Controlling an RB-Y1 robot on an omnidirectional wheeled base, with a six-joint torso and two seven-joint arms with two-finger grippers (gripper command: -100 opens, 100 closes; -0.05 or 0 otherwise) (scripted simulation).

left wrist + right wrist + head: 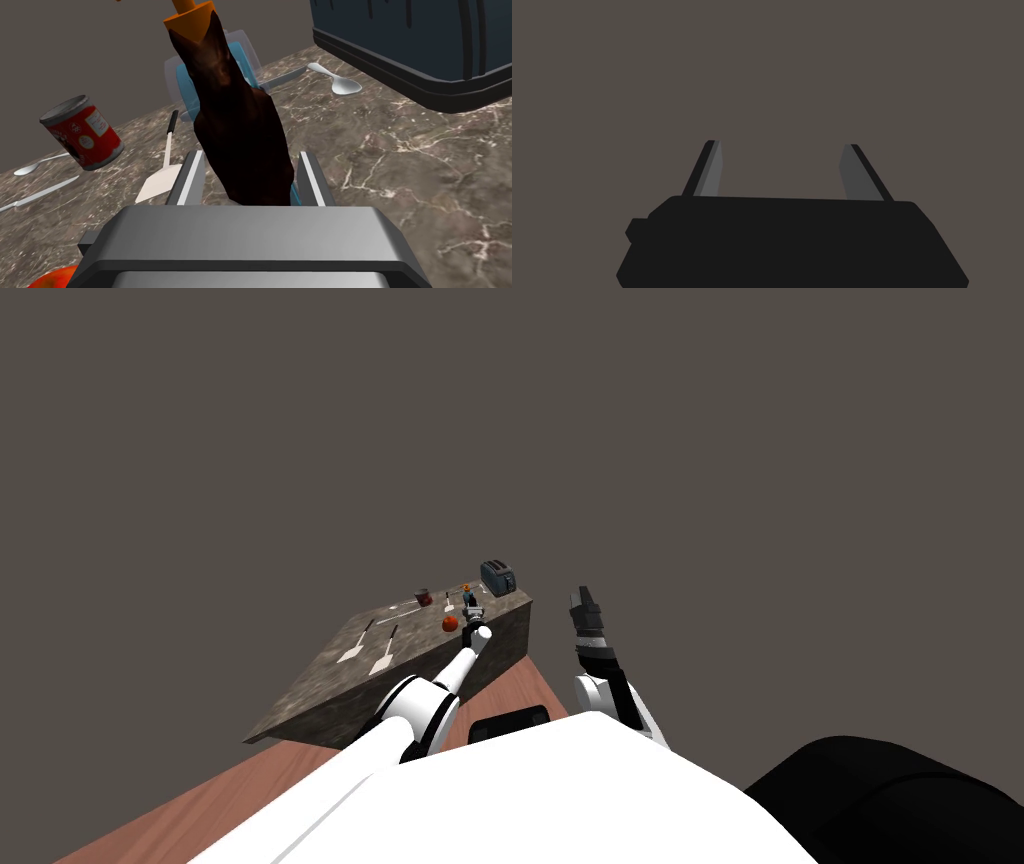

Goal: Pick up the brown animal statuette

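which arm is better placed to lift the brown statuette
Left: the left jaws press the sides of the brown statuette on the marbled counter. The right jaws stand open beyond the counter's edge, holding nothing.

KITCHEN, AT THE WORKTOP: A brown stone worktop (330,693) veined in white carries a scatter of kitchenware in front of me. A dark blue toaster (425,45) stands at its far corner, with a grey spoon (336,81) lying just before it. A red-labelled can (82,132) sits near the far edge, a second spoon (37,165) and a table knife (37,195) close to it. A white-bladed spatula (162,172) with a dark handle lies just beside my left fingers (192,175). A pair of white spatulas (352,650) lies side by side toward the worktop's other end. A red round fruit (450,624) rests near my hand. A clear, blue-tinted container (182,90) stands behind the brown animal statuette (240,130) between those fingers.
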